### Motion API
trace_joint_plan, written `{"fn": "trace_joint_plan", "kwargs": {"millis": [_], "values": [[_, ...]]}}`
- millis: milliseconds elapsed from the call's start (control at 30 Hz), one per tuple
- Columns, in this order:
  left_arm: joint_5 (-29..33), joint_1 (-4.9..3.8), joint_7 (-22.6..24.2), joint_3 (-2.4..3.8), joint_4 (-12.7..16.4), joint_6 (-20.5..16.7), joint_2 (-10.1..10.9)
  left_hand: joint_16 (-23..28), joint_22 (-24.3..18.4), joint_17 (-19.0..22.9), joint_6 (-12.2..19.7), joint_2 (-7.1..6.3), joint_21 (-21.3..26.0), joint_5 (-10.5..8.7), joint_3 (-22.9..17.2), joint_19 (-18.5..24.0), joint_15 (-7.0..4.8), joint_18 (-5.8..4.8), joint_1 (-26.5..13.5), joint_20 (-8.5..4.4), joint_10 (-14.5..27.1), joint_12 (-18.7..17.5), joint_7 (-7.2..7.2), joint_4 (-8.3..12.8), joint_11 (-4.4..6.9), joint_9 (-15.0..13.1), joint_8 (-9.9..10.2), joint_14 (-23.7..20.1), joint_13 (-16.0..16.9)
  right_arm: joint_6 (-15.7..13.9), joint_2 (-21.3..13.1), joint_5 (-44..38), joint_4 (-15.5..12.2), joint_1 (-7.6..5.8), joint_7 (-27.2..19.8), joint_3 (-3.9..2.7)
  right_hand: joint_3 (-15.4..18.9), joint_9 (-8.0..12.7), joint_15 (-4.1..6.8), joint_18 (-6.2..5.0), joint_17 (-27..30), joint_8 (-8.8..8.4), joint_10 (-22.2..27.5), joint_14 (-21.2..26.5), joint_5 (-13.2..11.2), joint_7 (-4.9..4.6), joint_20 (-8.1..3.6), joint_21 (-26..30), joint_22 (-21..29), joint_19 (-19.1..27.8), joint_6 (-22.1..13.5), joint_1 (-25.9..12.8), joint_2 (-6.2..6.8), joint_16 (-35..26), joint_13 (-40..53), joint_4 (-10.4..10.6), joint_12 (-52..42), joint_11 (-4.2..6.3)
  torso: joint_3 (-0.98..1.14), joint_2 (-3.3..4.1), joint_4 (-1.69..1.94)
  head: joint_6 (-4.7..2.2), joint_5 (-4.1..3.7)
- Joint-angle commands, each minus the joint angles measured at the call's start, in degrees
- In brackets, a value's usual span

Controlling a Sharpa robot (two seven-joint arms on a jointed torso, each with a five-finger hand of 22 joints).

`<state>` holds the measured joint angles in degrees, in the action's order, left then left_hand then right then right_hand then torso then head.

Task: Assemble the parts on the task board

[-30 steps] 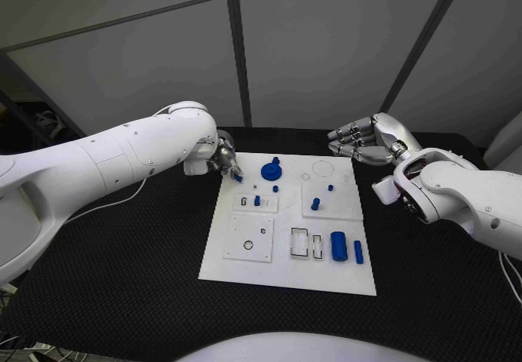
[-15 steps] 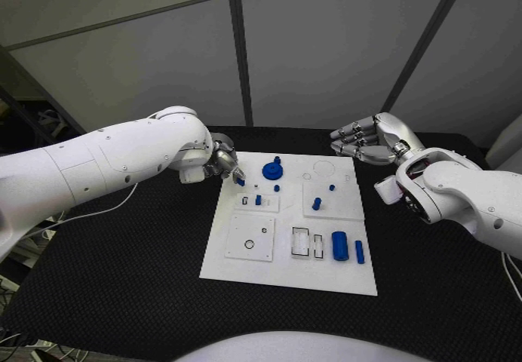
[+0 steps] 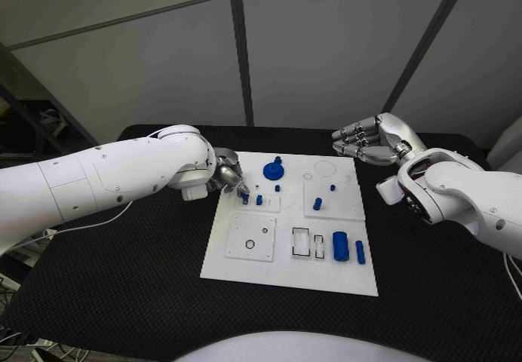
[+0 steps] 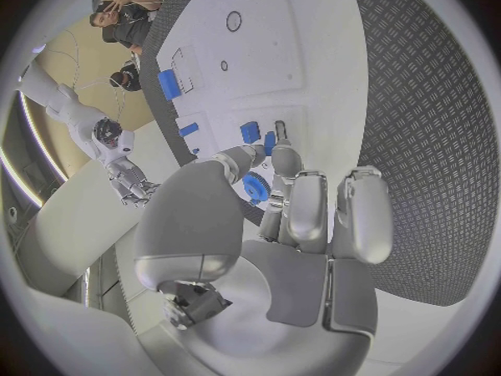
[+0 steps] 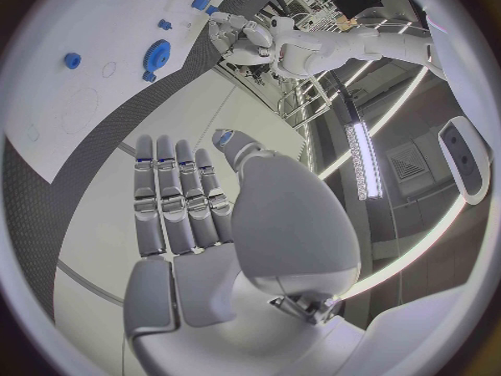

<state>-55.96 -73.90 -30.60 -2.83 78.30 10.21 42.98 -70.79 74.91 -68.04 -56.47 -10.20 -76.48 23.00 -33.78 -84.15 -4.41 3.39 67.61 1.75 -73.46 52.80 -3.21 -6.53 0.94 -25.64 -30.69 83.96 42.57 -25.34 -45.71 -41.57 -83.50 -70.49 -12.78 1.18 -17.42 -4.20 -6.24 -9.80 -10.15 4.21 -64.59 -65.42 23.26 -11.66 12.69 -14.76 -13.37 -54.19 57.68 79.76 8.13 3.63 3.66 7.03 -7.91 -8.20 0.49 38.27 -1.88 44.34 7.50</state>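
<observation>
The white task board lies mid-table. My left hand is at the board's far left part and pinches a small blue peg between thumb and fingertip, low over a small raised plate. A second blue peg stands right beside it. A blue gear sits just beyond. My right hand hovers past the board's far right corner, fingers apart, holding nothing.
On the board are also a small blue stub, a blue peg, a thick blue cylinder and a thin blue bar at the near right. A square plate with a round hole and slotted frames lie nearer.
My left hand has carried the small blue peg from the board's far left edge toward me and up, beside the standing peg. The right hand has stayed put.
</observation>
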Motion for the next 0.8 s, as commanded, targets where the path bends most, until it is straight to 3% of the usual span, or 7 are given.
{"fn": "trace_joint_plan", "kwargs": {"millis": [33,167,800], "values": [[-3.11,0.14,-0.40,-0.12,0.57,-1.60,0.13,-0.30,2.51,-0.07,-0.52,-0.13,-0.26,0.18,-8.90,-0.84,-0.50,0.03,-0.34,-0.36,-1.19,0.28,0.14,8.60,0.57,-0.08,-0.38,1.19,0.10,0.34,-0.05,0.13,-0.02,-0.11,-0.35,-0.04,0.11,0.01,-0.15,-0.63,0.05,-0.32,0.15,0.22,0.26,-0.25,-0.09,0.25,0.05,-0.32,0.00,-0.48,-0.09,0.05,-0.07,-0.09,0.18,-0.22,-0.01,0.02,-0.07,0.07,0.01],[-4.06,0.32,-0.69,-0.21,0.90,-1.40,0.15,-0.31,2.55,-0.07,-0.58,-0.18,-0.28,0.28,-8.95,-0.86,-0.52,0.02,-0.39,-0.38,-1.29,0.36,0.16,8.64,0.60,-0.11,-0.43,1.19,0.18,0.35,-0.06,0.13,-0.03,-0.11,-0.36,-0.04,0.11,0.01,-0.15,-0.63,0.05,-0.32,0.15,0.22,0.26,-0.25,-0.09,0.25,0.05,-0.32,0.00,-0.48,-0.09,0.05,-0.07,-0.09,0.18,-0.22,0.07,0.07,-0.08,0.04,0.04],[-5.76,0.84,-1.68,-0.29,1.09,0.38,-0.30,-0.32,2.71,-0.08,-0.66,-0.28,-0.44,0.45,-9.03,-0.94,-0.55,-0.02,-0.49,-0.41,-1.44,0.44,0.21,8.73,0.64,-0.16,-0.52,1.20,0.25,0.53,-0.08,0.13,-0.05,-0.11,-0.40,-0.04,0.14,0.01,-0.16,-0.63,0.09,-0.32,0.16,0.22,0.27,-0.28,-0.09,0.32,0.11,-0.36,-0.01,-0.54,-0.07,0.05,-0.07,-0.08,0.18,-0.23,0.03,0.07,-0.05,0.19,-0.09]]}}
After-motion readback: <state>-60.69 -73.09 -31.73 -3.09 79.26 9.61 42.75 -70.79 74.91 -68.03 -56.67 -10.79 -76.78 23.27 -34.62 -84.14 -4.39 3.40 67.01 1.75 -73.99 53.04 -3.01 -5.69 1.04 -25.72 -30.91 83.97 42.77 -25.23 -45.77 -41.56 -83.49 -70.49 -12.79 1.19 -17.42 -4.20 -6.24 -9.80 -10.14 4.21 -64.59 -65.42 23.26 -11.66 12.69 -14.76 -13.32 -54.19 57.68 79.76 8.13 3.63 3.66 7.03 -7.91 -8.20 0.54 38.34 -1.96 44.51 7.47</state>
